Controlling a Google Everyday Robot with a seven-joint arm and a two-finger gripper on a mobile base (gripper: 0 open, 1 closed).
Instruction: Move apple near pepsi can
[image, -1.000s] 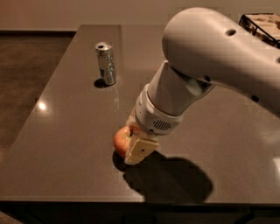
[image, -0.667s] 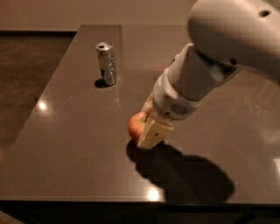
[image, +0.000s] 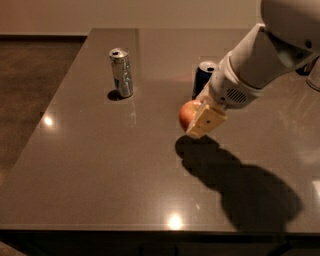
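The red-and-yellow apple (image: 188, 114) is held in my gripper (image: 199, 119), lifted above the dark table (image: 100, 160), its shadow lying below and to the right. The gripper's cream fingers (image: 207, 121) are shut on the apple, covering its right side. The dark blue pepsi can (image: 203, 79) stands upright just behind the apple and gripper, partly hidden by my white arm (image: 260, 60). The apple hangs just in front of the can, a little to its left.
A slim plain silver can (image: 121, 72) stands upright at the back left of the table. The table's left edge borders a brown carpeted floor (image: 30, 85). The front edge runs along the bottom of the view.
My gripper has lifted the apple off the table and carried it right and back. The arm has moved right, uncovering the pepsi can.
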